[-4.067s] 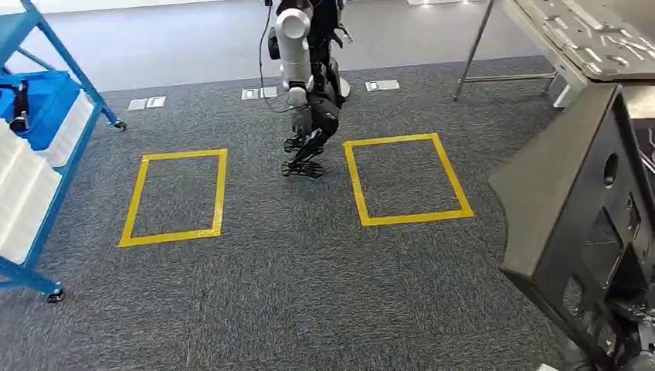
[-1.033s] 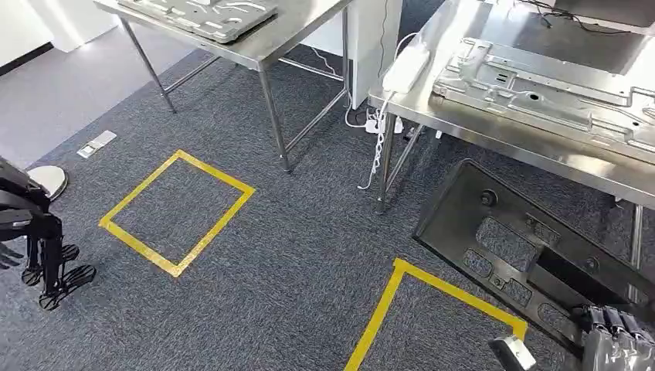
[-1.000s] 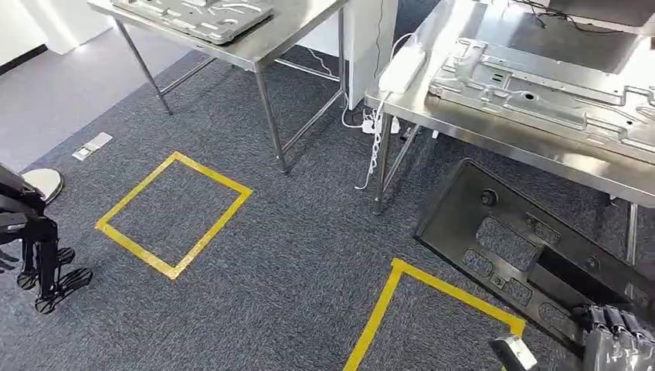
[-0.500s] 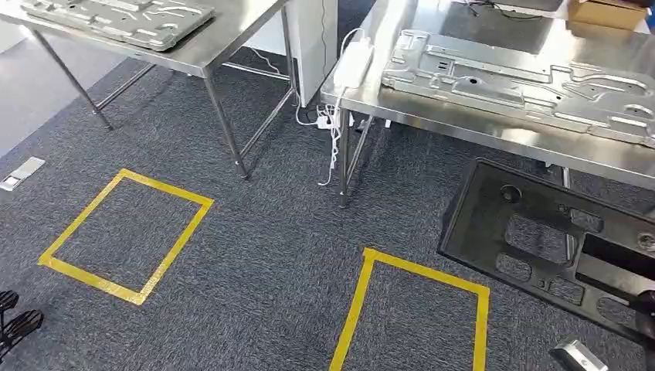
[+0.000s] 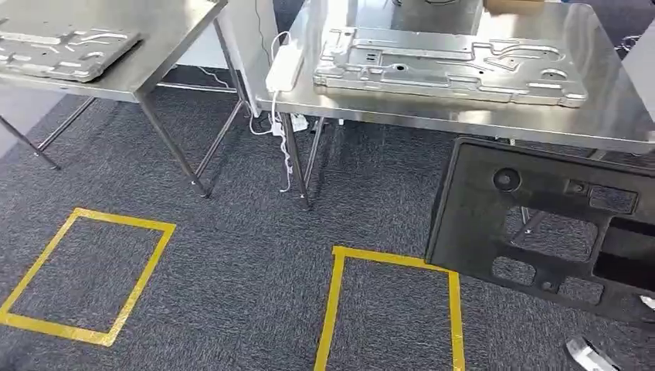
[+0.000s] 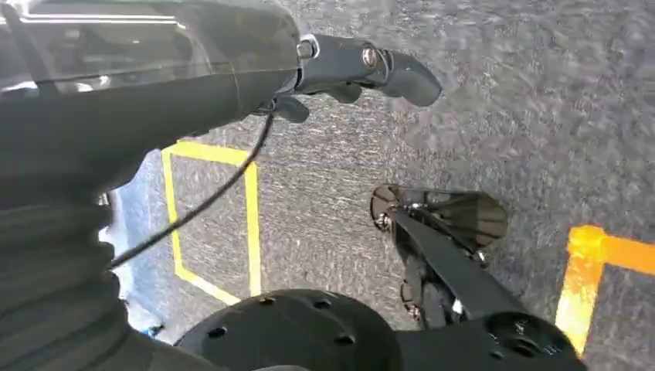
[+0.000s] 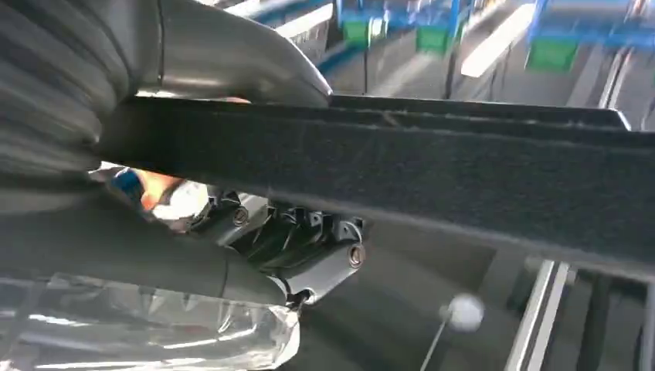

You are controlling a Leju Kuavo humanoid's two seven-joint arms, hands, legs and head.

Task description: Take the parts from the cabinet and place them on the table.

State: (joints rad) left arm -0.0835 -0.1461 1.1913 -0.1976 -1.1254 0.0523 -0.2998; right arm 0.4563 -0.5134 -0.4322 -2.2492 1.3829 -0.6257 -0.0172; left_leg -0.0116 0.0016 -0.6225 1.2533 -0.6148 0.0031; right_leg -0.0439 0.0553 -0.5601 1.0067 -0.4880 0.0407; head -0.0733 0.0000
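Note:
A large black panel part [image 5: 479,209] with several cut-outs hangs low at the right of the head view, just in front of a steel table [image 5: 610,116]. In the right wrist view my right hand [image 7: 278,232] grips the panel's edge [image 7: 463,178], thumb over it and fingers under it. My left hand [image 6: 363,66] hangs over the grey carpet and holds nothing, its fingers loosely apart. A stamped silver metal plate [image 5: 448,66] lies on the steel table.
A second steel table [image 5: 154,69] at the left carries another metal plate [image 5: 62,54]. A white power strip [image 5: 282,66] lies on the near table's edge, cables hanging by its legs. Two yellow taped squares [image 5: 334,309] [image 5: 147,270] mark the carpet.
The whole view has turned: the other robot and blue rack are out of sight, and the steel tables now lie ahead and closer. The black panel stays in my right hand.

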